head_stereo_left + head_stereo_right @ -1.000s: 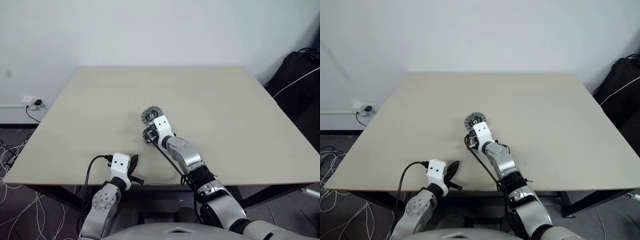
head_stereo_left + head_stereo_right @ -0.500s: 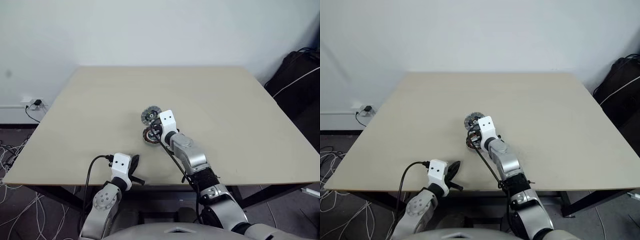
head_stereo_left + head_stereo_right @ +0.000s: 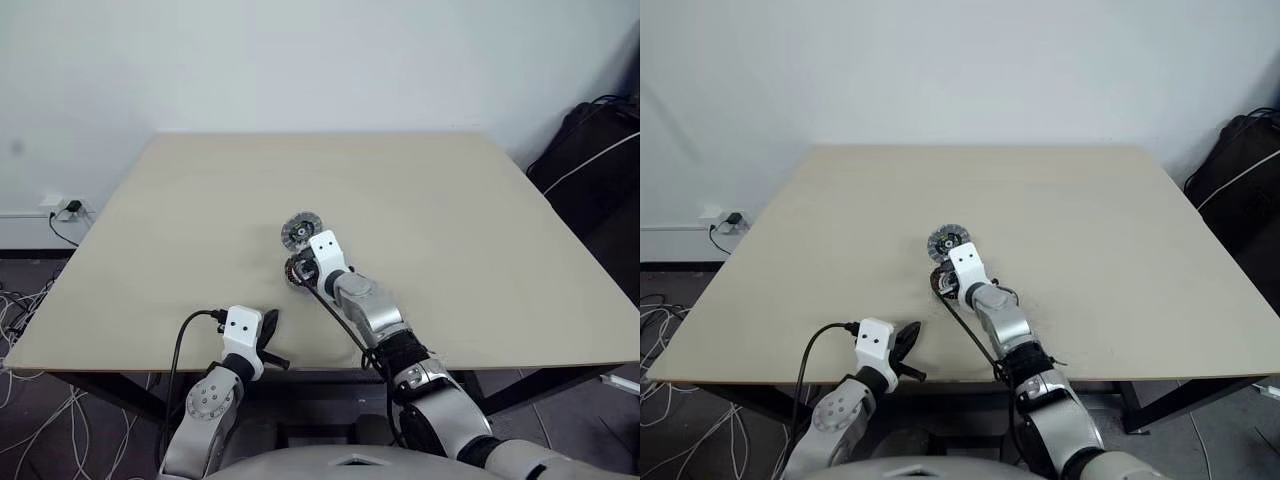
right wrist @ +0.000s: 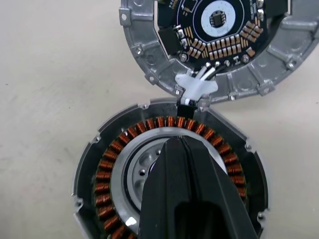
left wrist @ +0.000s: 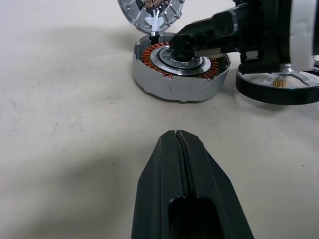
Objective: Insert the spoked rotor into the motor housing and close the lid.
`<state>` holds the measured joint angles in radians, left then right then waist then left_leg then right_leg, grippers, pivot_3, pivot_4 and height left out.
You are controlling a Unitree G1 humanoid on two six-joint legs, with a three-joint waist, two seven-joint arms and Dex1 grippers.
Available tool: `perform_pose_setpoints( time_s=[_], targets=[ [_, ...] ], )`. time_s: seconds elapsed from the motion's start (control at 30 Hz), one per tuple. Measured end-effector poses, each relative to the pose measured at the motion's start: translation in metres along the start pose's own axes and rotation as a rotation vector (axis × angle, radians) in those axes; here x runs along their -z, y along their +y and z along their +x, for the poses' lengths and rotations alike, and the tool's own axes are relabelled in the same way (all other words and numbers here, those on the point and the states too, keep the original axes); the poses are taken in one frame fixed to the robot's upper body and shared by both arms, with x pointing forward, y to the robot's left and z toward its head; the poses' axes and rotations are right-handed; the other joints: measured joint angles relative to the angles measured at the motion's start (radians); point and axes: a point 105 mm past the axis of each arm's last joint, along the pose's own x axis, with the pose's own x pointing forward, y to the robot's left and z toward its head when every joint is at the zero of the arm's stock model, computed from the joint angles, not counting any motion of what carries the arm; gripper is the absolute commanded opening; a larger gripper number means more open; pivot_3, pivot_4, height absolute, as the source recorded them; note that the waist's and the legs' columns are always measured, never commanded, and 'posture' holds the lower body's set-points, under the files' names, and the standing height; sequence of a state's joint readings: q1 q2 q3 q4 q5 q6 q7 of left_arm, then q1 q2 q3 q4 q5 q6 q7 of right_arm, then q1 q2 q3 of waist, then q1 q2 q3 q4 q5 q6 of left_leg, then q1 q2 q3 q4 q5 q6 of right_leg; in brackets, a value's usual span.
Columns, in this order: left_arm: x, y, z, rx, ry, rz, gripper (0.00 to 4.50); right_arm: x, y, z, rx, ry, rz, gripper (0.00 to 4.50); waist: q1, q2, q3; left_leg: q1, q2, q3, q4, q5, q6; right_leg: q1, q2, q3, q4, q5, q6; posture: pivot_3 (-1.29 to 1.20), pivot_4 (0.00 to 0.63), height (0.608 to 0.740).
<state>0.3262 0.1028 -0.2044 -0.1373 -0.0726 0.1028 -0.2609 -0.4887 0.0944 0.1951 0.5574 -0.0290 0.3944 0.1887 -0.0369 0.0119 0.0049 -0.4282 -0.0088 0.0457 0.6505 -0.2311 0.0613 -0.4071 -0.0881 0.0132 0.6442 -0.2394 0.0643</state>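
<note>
beige matte table (image 3: 450, 220), motor housing (image 3: 297, 270) mid-table under right gripper (image 3: 303, 270), fingers together, lid (image 3: 299, 231) just beyond, left wrist: left gripper (image 5: 178, 137) pressed together, copper windings, spoked rotor (image 5: 277, 85) beside housing, right wrist: lid's circuit face (image 4: 214, 30)

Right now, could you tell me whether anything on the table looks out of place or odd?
Slightly: the spoked rotor lies on the table beside the motor housing, not in it. The shut right gripper sits over the housing's silver centre, and the lid lies open beyond, joined by white wires.
</note>
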Motion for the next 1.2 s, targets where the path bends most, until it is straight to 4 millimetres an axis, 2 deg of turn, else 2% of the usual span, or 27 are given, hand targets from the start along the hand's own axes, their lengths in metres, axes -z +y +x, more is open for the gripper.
perform_pose_setpoints(
  time_s=[0.2,0.47,0.57,0.67,0.93,1.03,1.13,1.2],
  targets=[
    [0.000,0.000,0.000,-0.002,0.000,-0.002,0.03,-0.002,0.000,-0.001,0.004,-0.014,0.013,0.00,0.001,0.000,0.000,-0.001,0.000,0.000,0.000,0.000,0.000,0.000,-0.002,0.000,0.000,0.000,0.000,0.00,0.000,0.740],
    [0.000,-0.001,0.000,0.000,0.000,-0.002,0.03,-0.021,-0.001,-0.011,0.001,-0.088,0.015,0.00,0.001,0.000,0.000,-0.001,0.000,0.000,0.000,0.000,0.000,-0.001,-0.002,0.000,0.000,0.000,0.000,0.00,0.000,0.740],
    [0.000,-0.001,0.000,0.001,0.001,-0.002,0.03,-0.016,0.000,-0.010,-0.001,-0.068,0.016,0.00,0.000,0.000,0.000,-0.001,0.000,0.000,0.000,0.000,0.000,-0.001,-0.002,0.000,0.000,0.000,0.000,0.00,0.000,0.740],
    [0.000,-0.001,0.000,0.001,0.002,-0.002,0.03,0.002,0.000,-0.006,-0.001,0.001,0.022,0.00,0.000,0.000,0.000,-0.001,0.000,0.000,0.000,0.000,0.000,-0.001,-0.002,0.000,0.000,0.000,0.000,0.00,0.000,0.740],
    [0.001,0.000,0.000,-0.002,0.004,-0.002,0.03,-0.001,0.001,-0.002,0.001,0.014,-0.013,0.00,0.001,0.000,0.000,0.000,0.000,0.000,0.000,0.000,0.000,0.000,-0.002,0.000,0.000,0.000,0.000,0.00,0.000,0.740],
    [0.001,0.000,0.000,-0.002,0.004,-0.002,0.03,-0.009,-0.001,-0.007,-0.026,0.001,-0.146,0.00,0.001,0.000,0.001,-0.001,-0.001,0.000,0.000,0.000,0.000,-0.001,-0.002,0.000,-0.001,0.000,0.000,0.00,0.000,0.740],
    [0.001,0.000,0.000,0.000,0.003,-0.003,0.00,-0.019,-0.005,-0.015,-0.041,-0.005,-0.308,0.58,0.001,0.000,0.000,-0.001,0.000,0.000,0.000,0.000,0.000,-0.001,-0.002,0.000,-0.001,0.000,0.000,0.00,0.000,0.740],
    [0.000,-0.001,0.001,0.003,0.000,-0.003,0.00,-0.018,-0.006,-0.020,-0.058,0.023,-0.424,1.28,0.002,0.000,0.000,-0.001,0.000,0.000,0.000,0.000,0.000,-0.001,-0.002,0.000,-0.001,0.000,-0.001,0.00,0.000,0.740]
  ],
)
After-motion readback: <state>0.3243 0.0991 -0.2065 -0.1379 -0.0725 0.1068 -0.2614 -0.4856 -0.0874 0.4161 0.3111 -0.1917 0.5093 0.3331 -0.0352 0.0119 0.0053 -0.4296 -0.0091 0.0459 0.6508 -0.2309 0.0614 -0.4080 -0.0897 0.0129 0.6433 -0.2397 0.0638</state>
